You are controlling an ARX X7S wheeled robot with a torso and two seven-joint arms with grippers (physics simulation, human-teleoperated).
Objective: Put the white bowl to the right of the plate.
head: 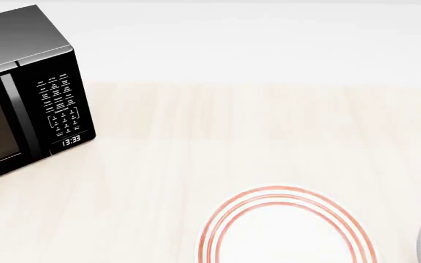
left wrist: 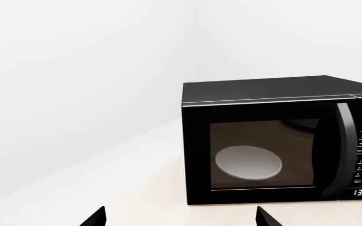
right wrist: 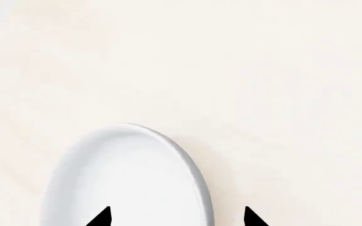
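Right gripper (right wrist: 176,217) hangs over the white bowl (right wrist: 127,183), fingertips spread apart, one over the bowl's interior, the other beyond its rim. Bowl rests on the table (head: 232,131), right of the plate (head: 287,230), not touching it. Left gripper (left wrist: 179,217) is likewise spread, facing the microwave (left wrist: 282,141).
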